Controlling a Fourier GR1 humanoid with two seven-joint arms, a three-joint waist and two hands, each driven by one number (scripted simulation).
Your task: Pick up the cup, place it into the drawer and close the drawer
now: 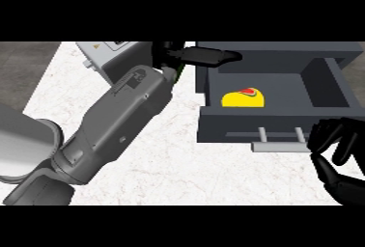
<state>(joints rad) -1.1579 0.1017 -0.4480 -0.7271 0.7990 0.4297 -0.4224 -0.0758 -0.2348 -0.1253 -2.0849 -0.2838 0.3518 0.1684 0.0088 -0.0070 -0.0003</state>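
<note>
A yellow cup [242,99] with a red and green mark lies inside the open dark grey drawer [329,87], toward its left front. My left forearm crosses the counter from the lower left. My left hand [205,55] is open, its straight fingers stretched over the drawer's back left corner, above and apart from the cup. The drawer's pale bar handle [279,142] sticks out from its front panel. My right hand [335,144] sits at the lower right, just right of the handle, with relaxed fingers that hold nothing.
A light grey box-shaped appliance [107,54] stands at the back left, partly hidden by my left arm. White marble counter [178,164] spreads in front of the drawer. The counter's left edge [39,72] borders dark floor.
</note>
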